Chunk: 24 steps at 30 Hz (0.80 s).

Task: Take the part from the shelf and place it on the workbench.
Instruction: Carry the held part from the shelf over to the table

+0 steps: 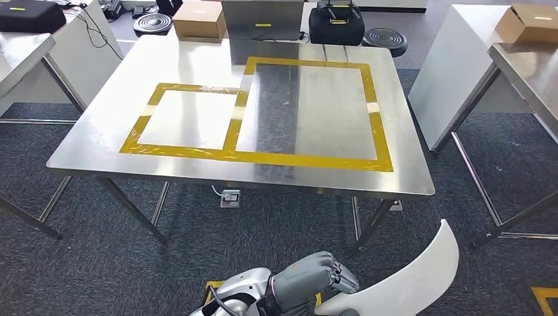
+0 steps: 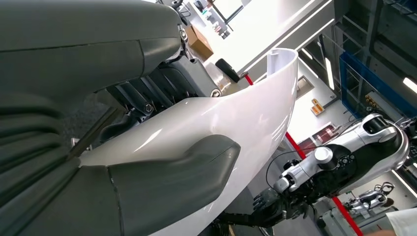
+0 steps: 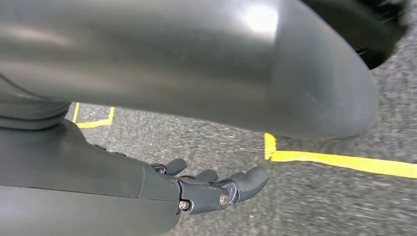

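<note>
The part (image 1: pixel 408 280), gripped at one end by the left hand (image 1: pixel 309 276) short of the table (image 1: pixel 197 59), could swing and slip; the right hand (image 3: pixel 216 189) is spread, empty.

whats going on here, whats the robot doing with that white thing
The robot's left hand holds a curved white part low in front of its body, its thumb pressed across the part's face. The steel workbench just ahead, marked with yellow tape, has nothing inside the taped frames, so the part is not yet placed. The right hand hangs over the carpet with fingers loosely apart, holding nothing.
</note>
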Each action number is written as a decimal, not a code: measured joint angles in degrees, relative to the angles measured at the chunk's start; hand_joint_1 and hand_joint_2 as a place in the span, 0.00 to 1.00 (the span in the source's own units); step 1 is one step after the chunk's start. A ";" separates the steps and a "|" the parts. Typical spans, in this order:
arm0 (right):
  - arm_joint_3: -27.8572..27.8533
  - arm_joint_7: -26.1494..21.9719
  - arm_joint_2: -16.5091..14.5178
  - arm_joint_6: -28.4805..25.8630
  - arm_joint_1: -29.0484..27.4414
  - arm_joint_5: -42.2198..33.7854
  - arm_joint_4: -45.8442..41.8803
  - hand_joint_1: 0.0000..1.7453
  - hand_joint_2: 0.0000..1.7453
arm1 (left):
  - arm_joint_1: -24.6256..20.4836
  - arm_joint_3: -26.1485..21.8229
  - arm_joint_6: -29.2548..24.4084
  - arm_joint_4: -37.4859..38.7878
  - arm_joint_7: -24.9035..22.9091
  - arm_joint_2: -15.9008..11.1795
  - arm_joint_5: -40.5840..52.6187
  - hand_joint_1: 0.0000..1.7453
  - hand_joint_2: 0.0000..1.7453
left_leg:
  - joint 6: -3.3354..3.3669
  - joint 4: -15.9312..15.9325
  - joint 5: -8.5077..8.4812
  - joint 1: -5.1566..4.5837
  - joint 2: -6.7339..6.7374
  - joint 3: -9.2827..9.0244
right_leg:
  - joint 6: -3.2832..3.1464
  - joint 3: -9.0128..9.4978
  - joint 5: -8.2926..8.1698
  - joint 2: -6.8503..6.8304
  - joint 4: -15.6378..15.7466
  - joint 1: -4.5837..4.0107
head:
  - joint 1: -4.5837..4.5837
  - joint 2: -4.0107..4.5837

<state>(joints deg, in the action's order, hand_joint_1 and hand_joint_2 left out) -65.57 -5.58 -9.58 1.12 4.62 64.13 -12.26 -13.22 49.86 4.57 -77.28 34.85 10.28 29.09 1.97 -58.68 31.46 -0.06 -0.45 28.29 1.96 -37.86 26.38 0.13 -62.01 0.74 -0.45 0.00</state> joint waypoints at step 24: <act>0.00 0.03 0.03 -0.06 0.13 -0.28 0.00 0.00 0.00 | 0.02 -0.01 0.11 0.03 0.02 -0.25 0.04 1.00 1.00 | -0.82 -0.81 -6.66 0.10 0.08 8.24 | -2.15 9.46 4.67 0.19 4.65 -0.08 | -0.52 0.00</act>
<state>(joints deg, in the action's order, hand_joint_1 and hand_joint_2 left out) -65.57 -5.55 -9.55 1.06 4.75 63.85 -12.26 -13.20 49.84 4.68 -77.25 34.87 10.03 29.14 1.15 -59.49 24.80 0.05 -0.37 36.53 -0.19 -28.40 31.04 0.32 -57.36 0.66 -0.97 0.00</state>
